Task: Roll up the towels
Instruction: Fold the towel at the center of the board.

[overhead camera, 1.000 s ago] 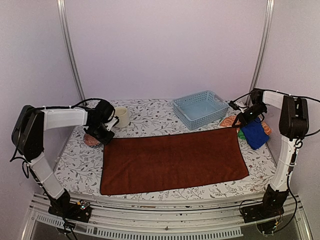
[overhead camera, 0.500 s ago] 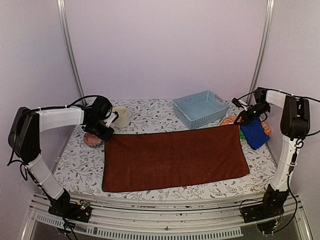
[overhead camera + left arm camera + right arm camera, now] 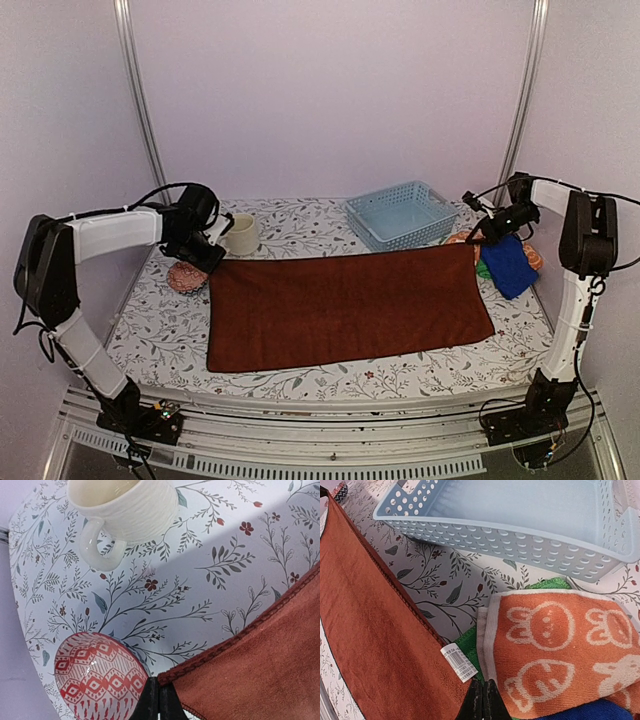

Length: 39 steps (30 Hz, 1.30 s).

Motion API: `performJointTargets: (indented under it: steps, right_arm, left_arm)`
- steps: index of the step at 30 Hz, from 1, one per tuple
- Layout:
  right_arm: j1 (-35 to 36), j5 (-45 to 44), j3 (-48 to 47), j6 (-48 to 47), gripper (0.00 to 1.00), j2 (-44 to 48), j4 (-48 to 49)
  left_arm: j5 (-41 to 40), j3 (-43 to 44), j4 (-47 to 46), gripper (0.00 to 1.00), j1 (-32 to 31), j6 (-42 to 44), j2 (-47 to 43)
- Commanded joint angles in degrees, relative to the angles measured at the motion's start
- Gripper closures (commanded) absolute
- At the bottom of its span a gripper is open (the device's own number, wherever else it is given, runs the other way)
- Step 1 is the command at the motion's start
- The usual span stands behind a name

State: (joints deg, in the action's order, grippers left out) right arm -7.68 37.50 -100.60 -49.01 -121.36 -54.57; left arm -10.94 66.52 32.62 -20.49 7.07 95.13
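Observation:
A dark rust-brown towel is spread out across the middle of the table, its far edge held up off it by both grippers. My left gripper is shut on its far left corner, seen up close in the left wrist view at my left gripper. My right gripper is shut on the far right corner by the white tag, its tips pressed together. Just right of that corner sits a pile: an orange rabbit-patterned towel, a green towel under it and a royal-blue towel.
A pale blue lattice basket stands at the back right, close to my right gripper. A white mug and a red-patterned bowl sit beside my left gripper. The floral tablecloth shows around the towel.
Both grippers have moved toward the back of the table, dragging the brown towel with them. Its near edge now lies farther from the table's front.

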Motion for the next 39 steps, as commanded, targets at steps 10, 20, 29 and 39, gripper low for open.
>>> performJointTargets:
  steps: [10, 20, 29, 39]
  right_arm:
    - [-2.0, 1.9, 15.3, -6.7, 0.97, 11.4, 1.7]
    - [-4.0, 1.9, 26.4, -10.8, 0.97, 19.2, 1.6]
    - [-6.1, 1.9, 33.7, -14.8, 0.97, 25.0, -0.1]
    - [-7.7, 2.5, 38.5, -18.1, 0.97, 27.6, -2.5]
  left_arm:
    - [5.9, -6.3, 5.7, 1.0, 0.7, -3.1, -11.1]
    - [6.3, -9.6, 9.1, 1.0, -7.0, 2.0, -17.4]
    - [-1.0, -12.6, 15.9, 1.0, -14.5, 8.3, -18.1]
    - [0.2, -17.0, 20.9, 1.0, -15.6, 10.5, -25.6]
